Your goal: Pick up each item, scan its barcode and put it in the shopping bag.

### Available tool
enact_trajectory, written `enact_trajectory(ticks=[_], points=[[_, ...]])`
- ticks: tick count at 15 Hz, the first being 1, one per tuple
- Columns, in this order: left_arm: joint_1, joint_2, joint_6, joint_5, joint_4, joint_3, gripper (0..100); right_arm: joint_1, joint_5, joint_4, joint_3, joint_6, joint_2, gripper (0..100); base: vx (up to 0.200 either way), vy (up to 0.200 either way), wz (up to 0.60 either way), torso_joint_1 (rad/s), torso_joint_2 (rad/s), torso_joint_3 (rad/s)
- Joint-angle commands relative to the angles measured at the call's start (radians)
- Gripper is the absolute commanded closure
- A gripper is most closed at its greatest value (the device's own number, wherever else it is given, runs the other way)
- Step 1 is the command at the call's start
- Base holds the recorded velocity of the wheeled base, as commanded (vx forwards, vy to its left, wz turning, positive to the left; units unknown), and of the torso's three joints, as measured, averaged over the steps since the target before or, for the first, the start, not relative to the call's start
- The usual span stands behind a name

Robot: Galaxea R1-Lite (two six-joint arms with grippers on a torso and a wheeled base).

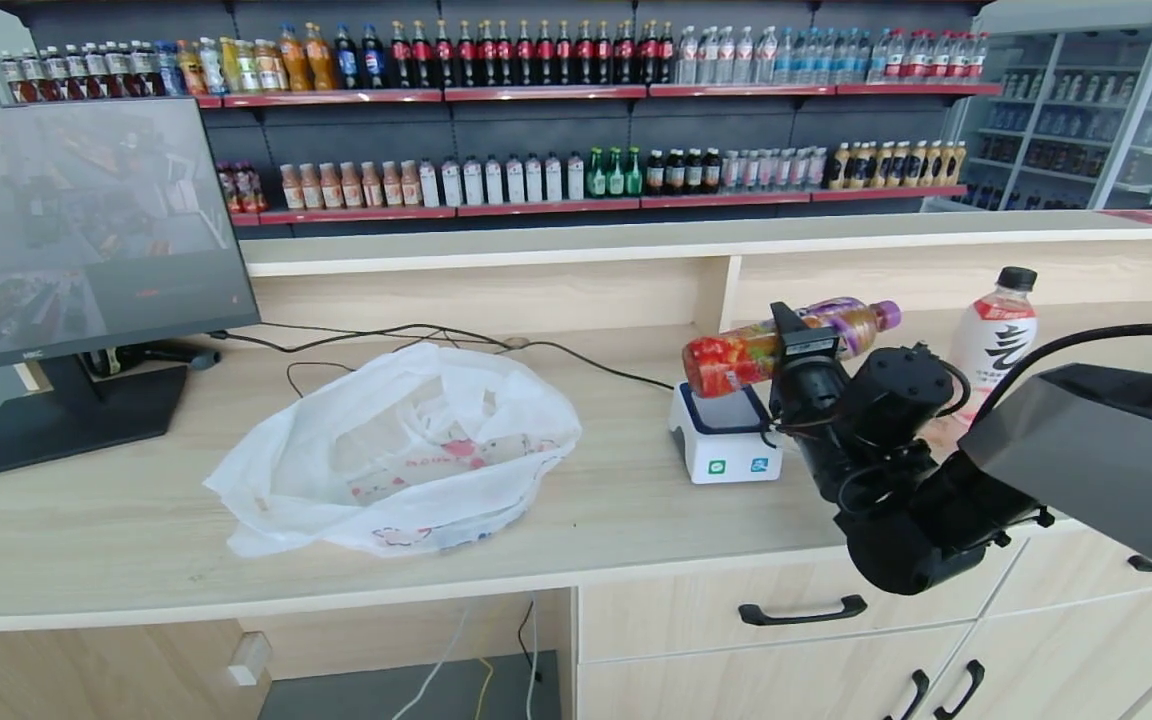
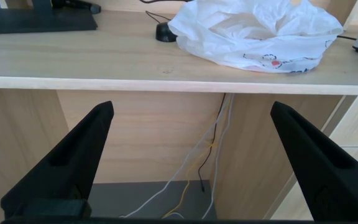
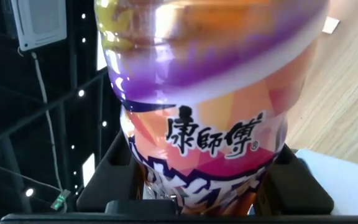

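Observation:
My right gripper point(image 1: 798, 345) is shut on a juice bottle point(image 1: 786, 346) with a red-orange label and purple cap, held on its side just above the white barcode scanner point(image 1: 726, 433). Seen from the right wrist, the juice bottle point(image 3: 210, 87) sits clamped between both fingers point(image 3: 114, 174). The white shopping bag point(image 1: 406, 450) lies open on the counter left of the scanner. A white drink bottle point(image 1: 994, 335) with a black cap stands upright to the right. My left gripper point(image 2: 191, 162) hangs open below the counter edge, with the shopping bag point(image 2: 260, 31) above it.
A monitor point(image 1: 76, 240) on a black stand occupies the counter's left end, with cables point(image 1: 416, 335) running behind the bag. A raised wooden ledge point(image 1: 716, 240) backs the counter. Drawers with black handles point(image 1: 801, 610) sit below. Cables point(image 2: 204, 168) hang under the counter.

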Motion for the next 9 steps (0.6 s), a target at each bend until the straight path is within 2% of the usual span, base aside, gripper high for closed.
enact_trajectory(ticks=[1,9], points=[[0.0,0.0,0.0,0.0,0.0,0.0,0,-0.007,0.001,-0.002,0.005,0.016,0.018,100,0.0,0.0,0.0,0.0,0.0,0.0],[0.0,0.0,0.0,0.0,0.0,0.0,0,-0.024,0.0,-0.002,0.009,0.059,0.05,100,0.0,0.0,0.0,0.0,0.0,0.0]])
